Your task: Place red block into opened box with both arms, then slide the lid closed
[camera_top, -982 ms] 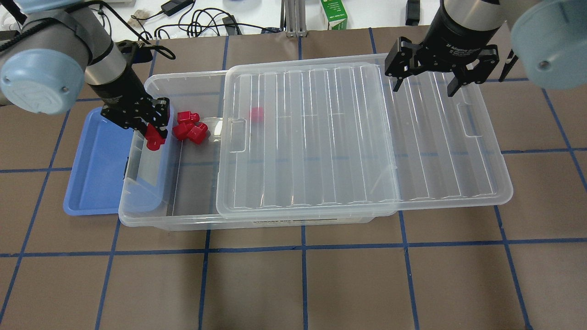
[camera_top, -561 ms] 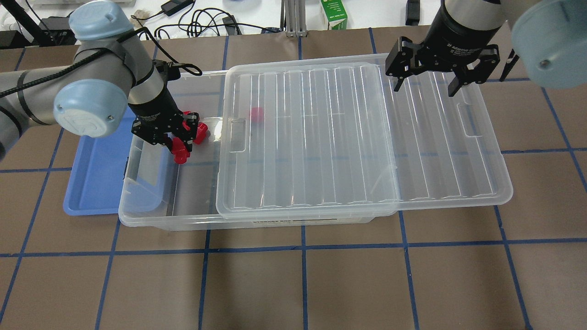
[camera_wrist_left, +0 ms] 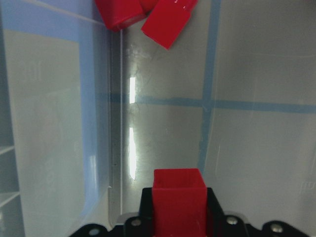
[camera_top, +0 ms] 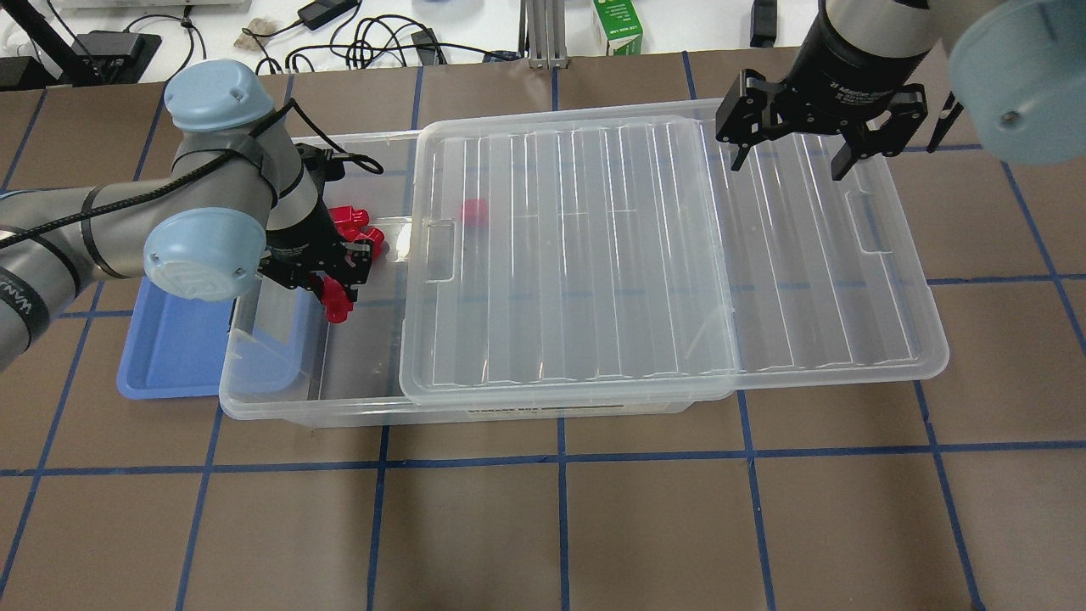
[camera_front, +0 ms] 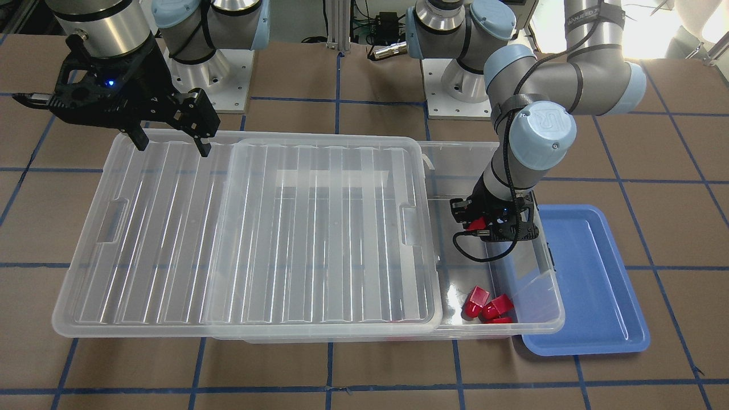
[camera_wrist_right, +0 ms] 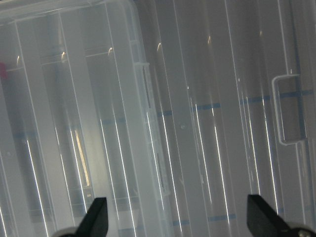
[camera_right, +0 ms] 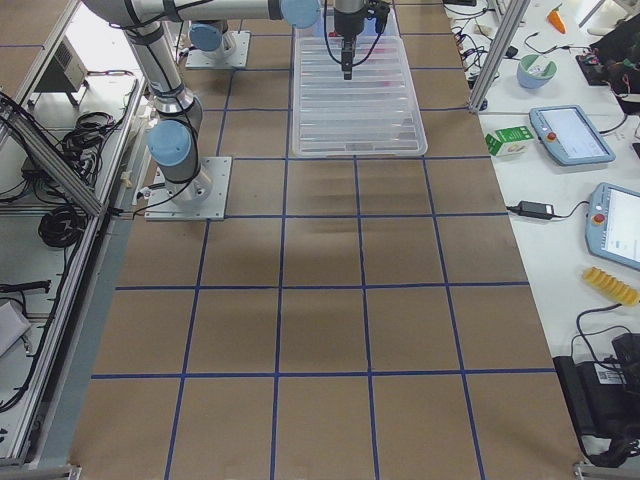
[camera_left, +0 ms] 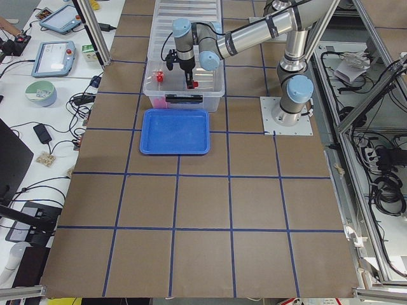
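Where the small red plastic block sits: clenched in left claw, long axis pointing down, over the clear plastic box, at its open end nearest the tabletop's left edge.
Coming move: release; bare floor lies straight below, I judge.
Ribbed translucent lid: slid rightward.
Right claw: spread, empty, above it.
Change: left claw crossed inward from the box's left rim.

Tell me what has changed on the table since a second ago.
The left gripper, shut on the red block throughout, carried it from above the box's left end further in over the open part, toward the lid. Nothing was let go. The right gripper stayed open above the lid. The box, lid, loose red blocks and blue tray did not move.
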Action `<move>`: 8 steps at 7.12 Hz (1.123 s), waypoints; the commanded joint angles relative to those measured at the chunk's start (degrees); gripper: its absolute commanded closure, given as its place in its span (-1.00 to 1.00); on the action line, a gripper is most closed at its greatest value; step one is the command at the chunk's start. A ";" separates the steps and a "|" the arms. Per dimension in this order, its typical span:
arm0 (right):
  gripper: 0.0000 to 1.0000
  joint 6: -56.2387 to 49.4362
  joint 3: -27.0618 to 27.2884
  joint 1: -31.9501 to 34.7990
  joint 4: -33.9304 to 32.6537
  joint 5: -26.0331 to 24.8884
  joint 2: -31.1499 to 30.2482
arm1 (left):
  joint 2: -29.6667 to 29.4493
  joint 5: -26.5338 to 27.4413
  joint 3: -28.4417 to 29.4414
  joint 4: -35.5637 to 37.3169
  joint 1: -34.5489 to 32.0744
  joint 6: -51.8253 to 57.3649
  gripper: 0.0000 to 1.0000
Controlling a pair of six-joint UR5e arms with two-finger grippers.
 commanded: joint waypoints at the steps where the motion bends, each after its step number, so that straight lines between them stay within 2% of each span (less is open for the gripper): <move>1: -1.00 -0.13 0.18 -0.07 0.00 0.00 -0.09 | -0.61 -0.59 -2.72 0.59 2.14 0.64 1.00; 8: -1.00 -0.13 0.18 0.02 0.00 0.00 -0.09 | -2.45 -1.65 -3.53 0.77 0.58 -0.07 1.00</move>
